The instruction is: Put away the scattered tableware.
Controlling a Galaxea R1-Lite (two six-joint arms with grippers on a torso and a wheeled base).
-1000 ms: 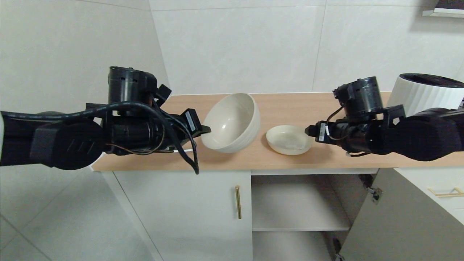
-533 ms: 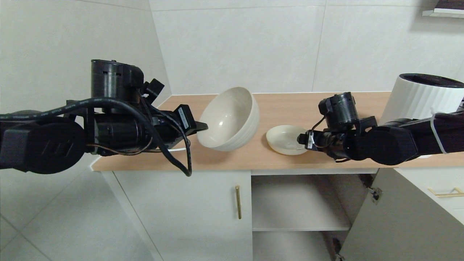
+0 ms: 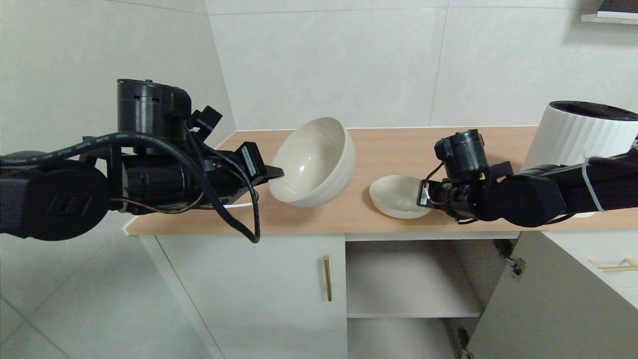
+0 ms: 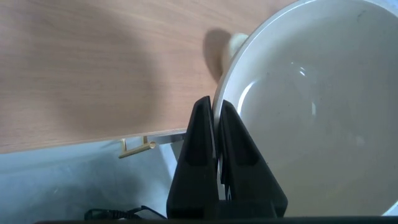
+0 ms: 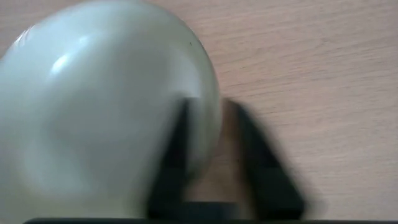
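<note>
**A:** Where do things stand?

**B:** The left gripper (image 3: pixel 277 174) is pinched shut on the bowl's (image 3: pixel 319 164) rim at its 9 o'clock. The bowl hangs tilted, mouth toward us, over the counter (image 3: pixel 389 144). At the bowl's 3 o'clock, the right gripper (image 3: pixel 421 192) has its jaws astride the dish's (image 3: pixel 396 198) rim. The dish is tipped down on that side, and I judge it gripped.

**A:** What could go wrong?

**B:** Both holds are thin pinches on smooth rims. The bowl is big and hangs well out from its one grip point, so a quick swing could make it pivot or slip out and drop. The dish's low edge looks close to the counter. Dragging it rather than lifting could twist it out of the jaws. The two pieces are near each other, so they could knock together on the way to the open cabinet (image 3: pixel 406 279) at 6 o'clock. The door (image 3: pixel 538 309) at 4 o'clock is also in the right arm's way.

**A:** Anything you can't make out?

**B:** The right wrist view is smeared, so how deep the jaws sit on the dish is unclear. I can't tell whether the dish's low edge touches the wood. The cabinet's lower part is cut off.
</note>
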